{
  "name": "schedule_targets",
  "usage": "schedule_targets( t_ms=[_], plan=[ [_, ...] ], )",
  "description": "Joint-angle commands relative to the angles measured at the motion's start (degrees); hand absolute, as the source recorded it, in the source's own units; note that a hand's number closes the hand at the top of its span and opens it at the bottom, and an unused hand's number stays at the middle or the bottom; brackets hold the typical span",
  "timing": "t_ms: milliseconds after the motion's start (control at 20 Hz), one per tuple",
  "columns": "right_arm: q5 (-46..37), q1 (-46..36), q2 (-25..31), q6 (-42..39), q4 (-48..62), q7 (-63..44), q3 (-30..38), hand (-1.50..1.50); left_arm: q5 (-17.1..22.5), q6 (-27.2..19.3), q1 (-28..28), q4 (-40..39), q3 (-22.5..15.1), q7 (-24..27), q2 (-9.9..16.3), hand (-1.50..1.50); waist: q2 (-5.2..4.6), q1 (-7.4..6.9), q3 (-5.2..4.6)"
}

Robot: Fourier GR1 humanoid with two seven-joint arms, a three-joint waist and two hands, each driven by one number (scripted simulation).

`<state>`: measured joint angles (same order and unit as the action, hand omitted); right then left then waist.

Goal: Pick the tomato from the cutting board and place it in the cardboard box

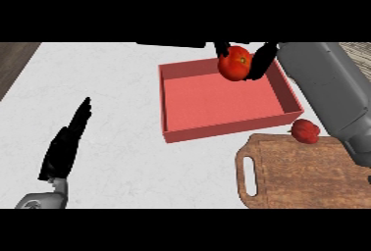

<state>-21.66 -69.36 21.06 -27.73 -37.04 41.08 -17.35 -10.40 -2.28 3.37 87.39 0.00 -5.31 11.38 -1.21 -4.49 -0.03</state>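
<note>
At the far left, a strip of dark wood floor (16, 61) shows beyond the edge of the pale, faintly marbled counter (116, 147). Low on that side the left forearm comes in from the lower edge, grey at the wrist, and the left hand (66, 144) rests there with its black fingers straight and pressed together, pointing up and a little to the right, tips ending well short of the box; it touches nothing that can be made out. Right of the middle sits the box (190, 133) — its walls and floor show red here, not cardboard brown — rectangular, open-topped, slightly turned on the counter. Over its far right corner hangs the tomato (235, 63), round and red with a small dark stem mark, pinched by the right hand (262, 61): a dark finger curls down its right side and another dark tip shows at its upper left, so the fruit is held between them above the box's rim rather than lying on the box floor. The right forearm (326, 93) is a thick grey limb running from the lower right edge up and leftward to that hand, crossing above the box's right wall. Below the box, the wooden cutting board (304, 176) lies with its handle slot toward the left, and a smaller red, lobed fruit (305, 130) sits at its upper edge — just beside the box's near right corner and clear of the forearm.
</note>
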Motion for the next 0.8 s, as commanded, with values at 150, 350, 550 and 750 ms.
schedule_targets(
  t_ms=[150, 350, 550, 750],
  plan=[
    [-5.5, -2.3, -7.3, 0.5, 10.1, 5.6, -5.3, 1.50, -0.7, -0.7, 0.2, -0.6, 0.8, 0.0, 0.0, 0.00, 0.22, 1.52, 0.01],
    [-5.9, -3.5, -10.2, 0.9, 16.4, 5.1, -4.9, -1.50, 0.0, -0.9, -0.4, 0.5, 1.2, -0.1, -0.5, 0.00, 0.17, 1.52, 0.02],
    [-5.0, -4.5, -13.8, 2.2, 19.7, 5.6, -3.3, -1.50, -1.3, -1.0, -3.4, 3.6, -0.6, -0.8, -1.2, 0.00, 0.35, 1.32, 0.05],
    [0.8, -4.7, -16.8, 0.4, 22.2, 3.7, 2.1, -1.50, -0.8, -1.1, 0.7, -1.3, 1.8, 0.5, -0.2, 0.00, 0.05, 1.67, 0.02]
  ],
)
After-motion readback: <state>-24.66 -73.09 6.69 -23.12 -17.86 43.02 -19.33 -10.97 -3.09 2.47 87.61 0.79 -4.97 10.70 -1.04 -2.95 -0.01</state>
